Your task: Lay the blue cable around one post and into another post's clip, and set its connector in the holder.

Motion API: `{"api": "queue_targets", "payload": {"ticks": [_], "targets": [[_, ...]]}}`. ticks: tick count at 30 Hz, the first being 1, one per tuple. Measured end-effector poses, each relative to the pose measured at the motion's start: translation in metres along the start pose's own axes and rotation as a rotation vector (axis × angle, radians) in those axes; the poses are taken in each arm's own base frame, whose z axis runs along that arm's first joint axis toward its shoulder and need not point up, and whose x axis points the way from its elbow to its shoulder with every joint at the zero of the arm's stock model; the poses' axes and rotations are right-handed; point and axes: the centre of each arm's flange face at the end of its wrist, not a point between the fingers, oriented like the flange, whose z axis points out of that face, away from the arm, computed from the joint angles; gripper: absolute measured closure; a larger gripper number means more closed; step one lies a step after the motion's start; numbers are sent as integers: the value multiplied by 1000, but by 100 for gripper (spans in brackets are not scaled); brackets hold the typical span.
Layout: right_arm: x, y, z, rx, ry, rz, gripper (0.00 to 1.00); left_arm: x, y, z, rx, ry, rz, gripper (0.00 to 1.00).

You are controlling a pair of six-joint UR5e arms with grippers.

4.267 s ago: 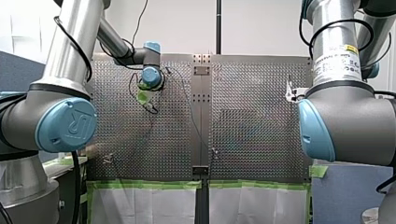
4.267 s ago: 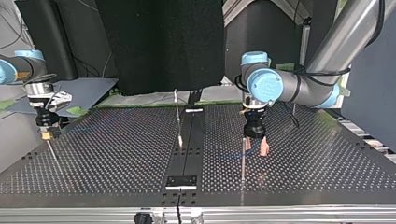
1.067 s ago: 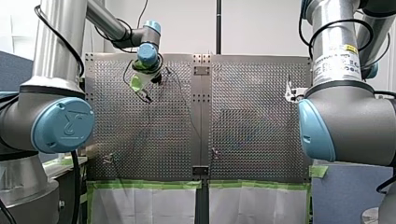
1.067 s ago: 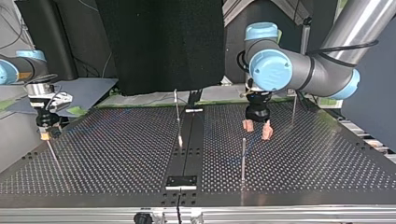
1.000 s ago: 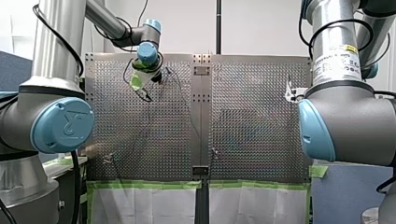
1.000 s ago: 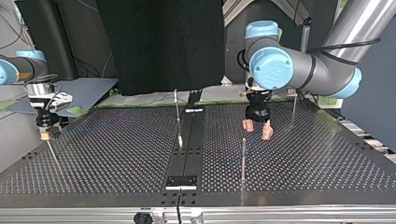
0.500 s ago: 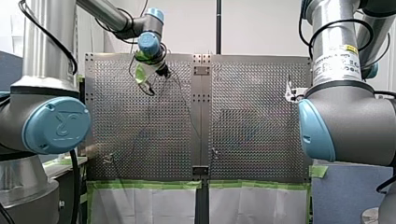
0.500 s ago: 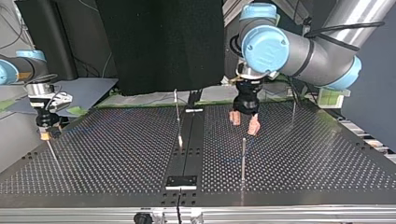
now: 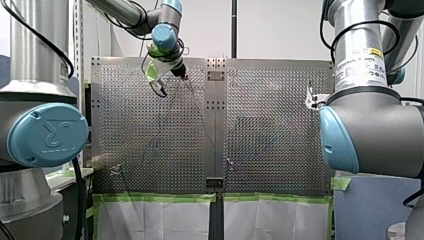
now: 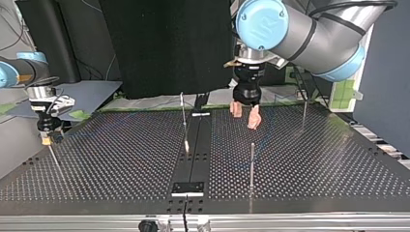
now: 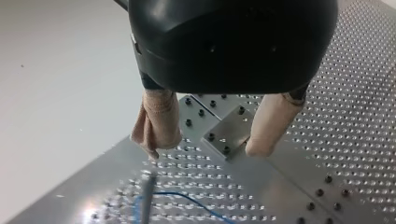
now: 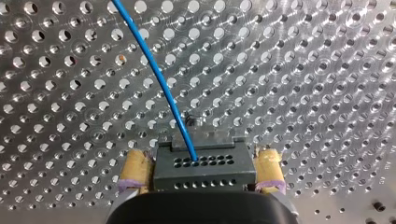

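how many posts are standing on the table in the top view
3 for sure: a middle post beside the centre strip, a near post closer to the camera, a far-right post. A thin rod below my right gripper may be a fourth.

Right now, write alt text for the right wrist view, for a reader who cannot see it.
My right gripper clamps a dark grey connector between its yellow pads. A blue cable leaves the connector and runs ahead of the gripper over the perforated metal table.
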Motion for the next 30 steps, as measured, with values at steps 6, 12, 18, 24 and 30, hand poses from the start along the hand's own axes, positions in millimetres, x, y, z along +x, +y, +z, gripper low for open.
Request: {"api": "queue_targets", "payload": {"ticks": [6, 12, 18, 24, 30], "targets": [[0, 0, 0, -1, 0, 1, 1, -31, -6, -17, -21, -59, 34, 0], [0, -1, 0, 0, 1, 3, 1, -49, -21, -17, 8, -70, 70, 3], [0, -1, 0, 0, 0, 4, 1, -46, -29, 0, 10, -12, 145, 3], [0, -1, 0, 1, -1, 5, 1, -55, -37, 4, 1, 5, 203, 3], [-1, -1, 0, 1, -3, 6, 1, -73, -48, 3, 5, -12, 252, 3]]}}
